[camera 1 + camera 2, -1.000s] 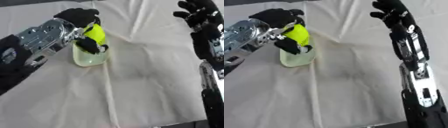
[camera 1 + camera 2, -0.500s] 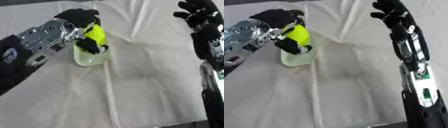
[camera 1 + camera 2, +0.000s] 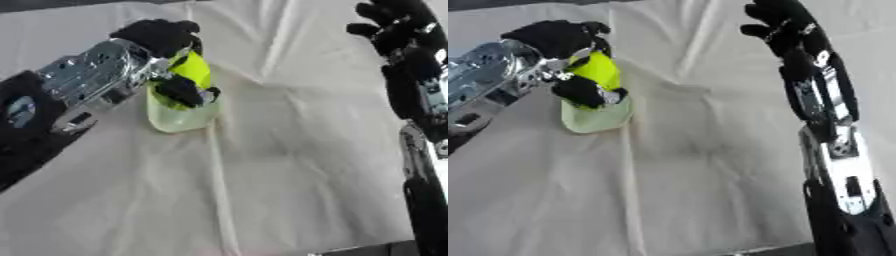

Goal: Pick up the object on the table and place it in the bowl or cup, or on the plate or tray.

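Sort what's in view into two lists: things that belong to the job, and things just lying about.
Job:
- yellow-green object, held in the left hand
- pale green cup beneath it

Not in the job:
- white tablecloth
- right hand, raised and open, holding nothing

I see almost no change across the last second. My left hand [image 3: 166, 42] has kept its curled grip on the yellow-green object [image 3: 194, 70], which has stayed at the mouth of the pale cup [image 3: 179, 115]. At most the object has tilted slightly; I cannot tell for sure.
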You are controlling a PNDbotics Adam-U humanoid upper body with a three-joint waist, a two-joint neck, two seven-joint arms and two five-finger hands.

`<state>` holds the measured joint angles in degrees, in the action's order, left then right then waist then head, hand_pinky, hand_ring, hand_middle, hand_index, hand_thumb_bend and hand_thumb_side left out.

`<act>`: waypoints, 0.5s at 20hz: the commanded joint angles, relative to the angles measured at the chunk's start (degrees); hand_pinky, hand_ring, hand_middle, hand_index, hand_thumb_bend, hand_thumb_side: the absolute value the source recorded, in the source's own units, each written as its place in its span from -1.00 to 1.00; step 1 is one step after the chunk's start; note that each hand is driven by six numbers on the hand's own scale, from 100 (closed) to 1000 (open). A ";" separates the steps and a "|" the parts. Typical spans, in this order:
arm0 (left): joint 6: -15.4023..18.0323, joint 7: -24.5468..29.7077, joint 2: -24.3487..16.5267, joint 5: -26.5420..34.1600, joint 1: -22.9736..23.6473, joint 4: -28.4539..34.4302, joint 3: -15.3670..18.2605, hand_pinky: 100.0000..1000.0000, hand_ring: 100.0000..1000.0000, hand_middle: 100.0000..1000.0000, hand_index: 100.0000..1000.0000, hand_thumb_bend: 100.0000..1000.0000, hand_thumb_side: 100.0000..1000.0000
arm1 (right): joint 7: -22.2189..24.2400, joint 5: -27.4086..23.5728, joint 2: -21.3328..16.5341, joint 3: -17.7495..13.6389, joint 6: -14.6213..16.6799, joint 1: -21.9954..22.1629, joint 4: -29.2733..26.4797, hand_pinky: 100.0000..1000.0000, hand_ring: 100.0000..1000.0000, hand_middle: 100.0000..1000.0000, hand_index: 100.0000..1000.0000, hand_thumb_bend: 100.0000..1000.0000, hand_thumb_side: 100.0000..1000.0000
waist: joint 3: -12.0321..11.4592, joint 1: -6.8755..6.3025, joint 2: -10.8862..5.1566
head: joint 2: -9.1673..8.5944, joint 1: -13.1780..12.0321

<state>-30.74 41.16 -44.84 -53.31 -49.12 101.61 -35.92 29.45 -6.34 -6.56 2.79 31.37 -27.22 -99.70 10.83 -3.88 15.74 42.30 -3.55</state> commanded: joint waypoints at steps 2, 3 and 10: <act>-10.84 10.80 -0.61 0.00 -0.12 0.24 0.46 -0.12 0.32 1.00 0.52 -0.45 0.39 | 0.17 -0.17 -0.06 -0.35 -0.07 -0.73 -0.77 0.68 0.82 0.83 0.96 -1.00 0.56 | 0.10 0.13 -0.90 | -0.33 0.05; -10.83 10.80 -0.55 0.08 -0.01 0.11 0.40 -0.07 0.36 1.00 0.52 -0.43 0.39 | 0.17 -0.18 -0.04 -0.38 -0.08 -0.74 -0.78 0.68 0.82 0.83 0.96 -1.00 0.56 | 0.14 0.14 -0.88 | -0.35 0.02; -10.50 10.80 -0.34 0.95 0.09 -0.45 0.17 0.22 0.56 1.00 0.63 -0.21 0.44 | 0.23 -0.23 0.02 -0.44 -0.12 -0.68 -0.79 0.68 0.83 0.83 0.96 -1.00 0.56 | 0.15 0.16 -0.97 | -0.30 -0.05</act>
<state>-30.65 41.25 -44.50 -52.67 -48.37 100.80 -36.14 29.64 -6.44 -6.54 2.49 31.18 -27.22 -99.71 10.99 -3.88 15.76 42.29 -3.55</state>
